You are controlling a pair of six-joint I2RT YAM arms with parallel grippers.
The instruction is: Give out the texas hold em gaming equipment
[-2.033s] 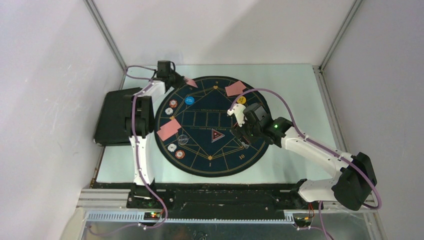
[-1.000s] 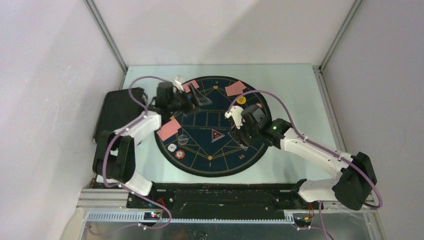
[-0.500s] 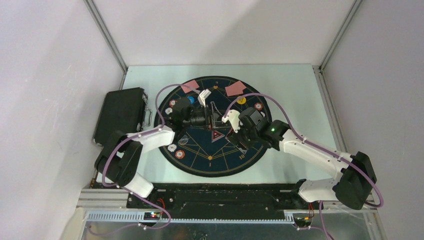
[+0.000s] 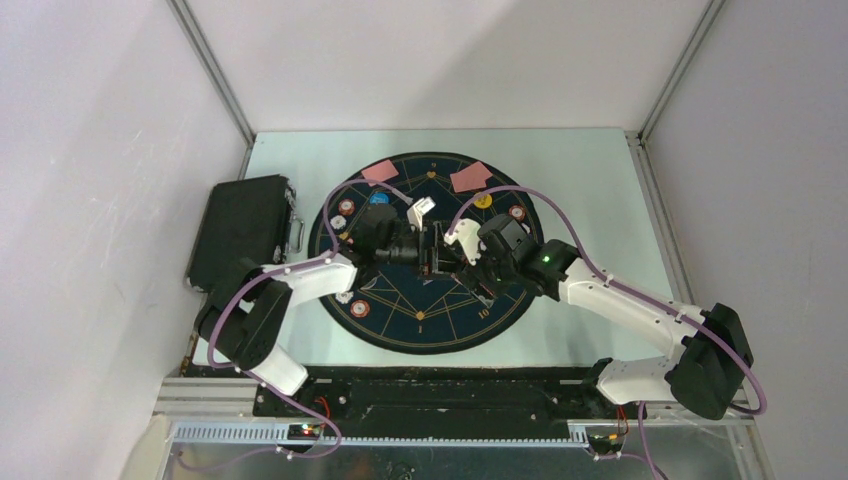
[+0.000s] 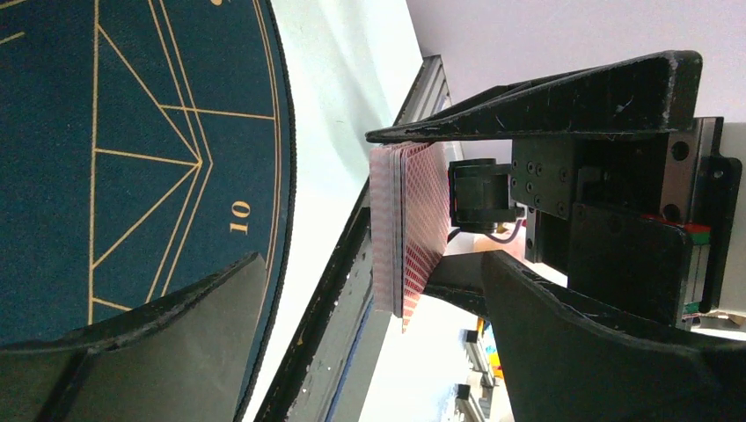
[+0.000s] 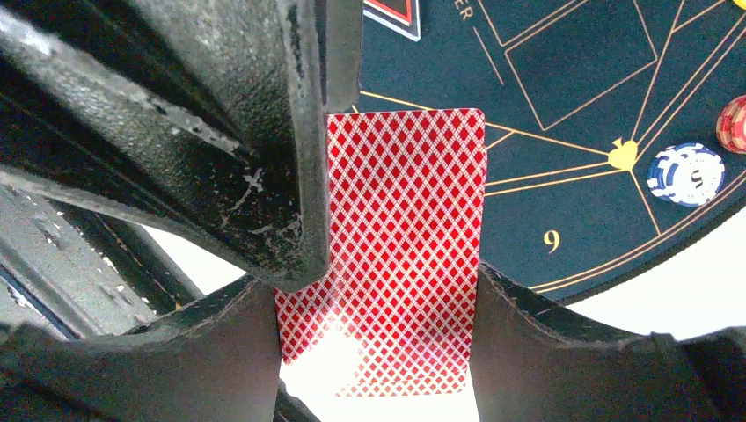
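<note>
Top external: left gripper (image 4: 432, 256) and right gripper (image 4: 453, 262) sat nose to nose over the middle of the dark mat (image 4: 420, 322). Two pink cards (image 4: 379, 171) lay at the mat's far rim.

Left wrist: its jaws gaped wide with nothing in them. The deck of cards (image 5: 409, 229) stood edge-on just ahead, pinched by the other arm's fingers (image 5: 545, 97).

Right wrist: right gripper was clamped on the red-patterned deck above the mat, and a blue-white chip (image 6: 686, 174) lay beyond.

- Red-backed playing card (image 6: 396, 237) at centre, pinched between the right gripper (image 6: 378, 352)'s fingers at 6 o'clock.
- Left gripper finger (image 6: 264, 132) overlaps its edge at 10 o'clock.
- Blue-white chip (image 6: 685, 174) on dark mat (image 6: 563, 70) at 3 o'clock.
</note>
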